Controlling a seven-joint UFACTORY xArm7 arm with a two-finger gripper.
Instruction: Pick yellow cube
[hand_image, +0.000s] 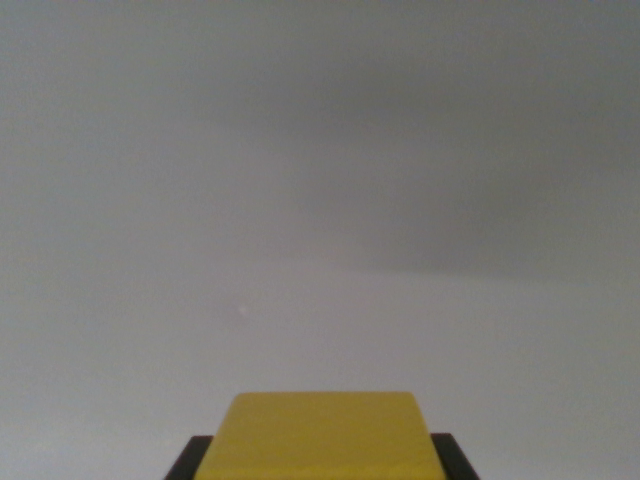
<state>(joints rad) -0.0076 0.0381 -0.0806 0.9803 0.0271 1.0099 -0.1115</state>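
Note:
The yellow cube (322, 435) fills the bottom middle of the wrist view, its smooth top face towards the camera. A dark fingertip (190, 460) shows against its left side and another dark fingertip (455, 458) against its right side. My gripper (322, 462) is shut on the cube, with both fingers pressed to its sides. The lower part of the cube and the rest of the fingers are cut off by the frame's bottom edge.
Behind the cube there is only a plain pale grey surface (320, 200), blurred, with a soft darker shadow band across the upper right.

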